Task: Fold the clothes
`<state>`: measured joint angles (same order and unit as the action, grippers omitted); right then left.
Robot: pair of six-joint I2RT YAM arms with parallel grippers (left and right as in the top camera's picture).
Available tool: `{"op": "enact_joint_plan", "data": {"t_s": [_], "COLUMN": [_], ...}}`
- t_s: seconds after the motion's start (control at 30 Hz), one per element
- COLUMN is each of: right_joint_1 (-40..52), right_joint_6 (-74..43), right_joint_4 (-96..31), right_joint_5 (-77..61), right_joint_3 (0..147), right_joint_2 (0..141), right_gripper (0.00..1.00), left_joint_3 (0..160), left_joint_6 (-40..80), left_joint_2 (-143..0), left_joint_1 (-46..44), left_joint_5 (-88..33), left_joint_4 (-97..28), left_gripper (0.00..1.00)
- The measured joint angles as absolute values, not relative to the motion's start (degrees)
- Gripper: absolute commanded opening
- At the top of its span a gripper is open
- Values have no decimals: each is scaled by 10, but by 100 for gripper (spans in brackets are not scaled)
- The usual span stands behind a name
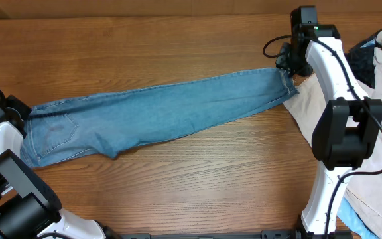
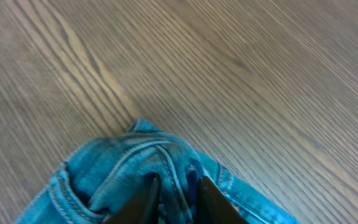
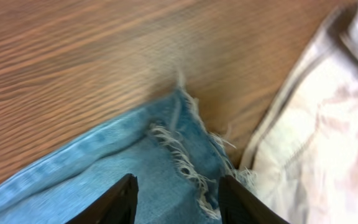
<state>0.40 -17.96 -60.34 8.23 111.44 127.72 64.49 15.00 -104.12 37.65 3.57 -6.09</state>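
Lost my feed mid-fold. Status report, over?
Left gripper slightly open at jeans, waist end. Right gripper open over frayed hem. Jeans stretched long across table. Beige garment beside hem end.

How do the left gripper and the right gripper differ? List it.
The left gripper has its fingers close together, slightly open over bunched denim; the right gripper has its fingers wide apart, denim lying between them. The left gripper is at the waist end of the jeans; the right gripper is over the frayed hem, beside a cream garment. Both work the same jeans, at opposite ends.
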Motion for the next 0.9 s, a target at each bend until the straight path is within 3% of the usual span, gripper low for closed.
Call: {"op": "enact_joint_plan", "data": {"t_s": [0.3,0.73,0.9], "right_joint_1": [4,-16,-16], "right_joint_6": [-88,-55,-46], "right_joint_4": [-590,-603,-612], "right_joint_5": [52,13,-7], "right_joint_3": [1111,1105,1105], "right_joint_2": [1284,1345,1346], "right_gripper": [46,45,30], "left_joint_3": [646,646,646], "left_joint_6": [149,148,148], "left_joint_2": [-1041,-1041,-1041], "left_joint_1": [376,376,376], "left_joint_5": [18,10,10], "left_joint_4": [-89,-95,-96], "left_gripper": [29,29,29]}}
